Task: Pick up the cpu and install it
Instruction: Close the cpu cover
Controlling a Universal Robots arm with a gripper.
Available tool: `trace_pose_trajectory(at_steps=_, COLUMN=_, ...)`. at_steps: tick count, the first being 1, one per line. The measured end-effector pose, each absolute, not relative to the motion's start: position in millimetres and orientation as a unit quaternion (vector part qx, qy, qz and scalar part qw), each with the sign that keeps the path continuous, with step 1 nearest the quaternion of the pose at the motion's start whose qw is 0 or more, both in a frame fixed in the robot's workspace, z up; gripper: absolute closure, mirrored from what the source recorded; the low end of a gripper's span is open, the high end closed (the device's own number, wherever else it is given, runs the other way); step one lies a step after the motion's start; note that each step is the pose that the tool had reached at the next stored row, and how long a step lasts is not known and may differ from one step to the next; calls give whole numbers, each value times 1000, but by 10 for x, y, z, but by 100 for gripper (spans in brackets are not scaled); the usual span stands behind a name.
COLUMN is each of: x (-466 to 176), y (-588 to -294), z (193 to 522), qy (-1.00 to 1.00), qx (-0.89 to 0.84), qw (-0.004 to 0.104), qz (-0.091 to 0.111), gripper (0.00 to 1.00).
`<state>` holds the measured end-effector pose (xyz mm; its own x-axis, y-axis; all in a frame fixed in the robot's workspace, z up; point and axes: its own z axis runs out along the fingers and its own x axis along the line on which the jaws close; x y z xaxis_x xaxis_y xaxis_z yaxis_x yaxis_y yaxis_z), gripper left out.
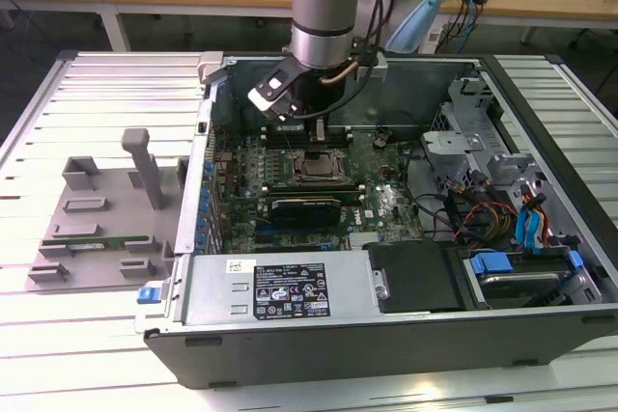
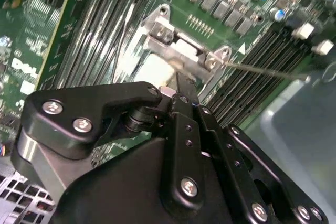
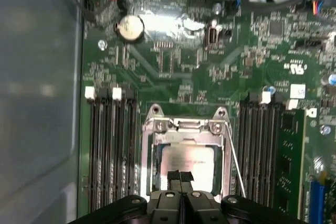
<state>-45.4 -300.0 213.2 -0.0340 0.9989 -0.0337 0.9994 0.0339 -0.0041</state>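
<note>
Silvery cpu [image 3: 195, 161] lies inside the socket frame [image 3: 184, 126], the clenched tool [image 3: 180, 175] low over one edge.

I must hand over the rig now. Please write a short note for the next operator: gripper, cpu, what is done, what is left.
Gripper: fingers closed together, holding nothing, just above the socket in the first wrist view.
Cpu: lies flat inside the socket's metal frame, silvery lid up.
Done: the cpu is already in the socket.
Left: the socket is not yet locked, its wire lever still up; whether the cpu is fully seated cannot be told from these views.
</note>
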Motion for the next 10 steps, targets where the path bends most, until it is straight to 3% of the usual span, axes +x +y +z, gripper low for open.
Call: trace_pose_trajectory(at_steps=10, x=-535, y=-3000, z=2053, qy=719, qx=695, qw=11, qz=-13, gripper=89)
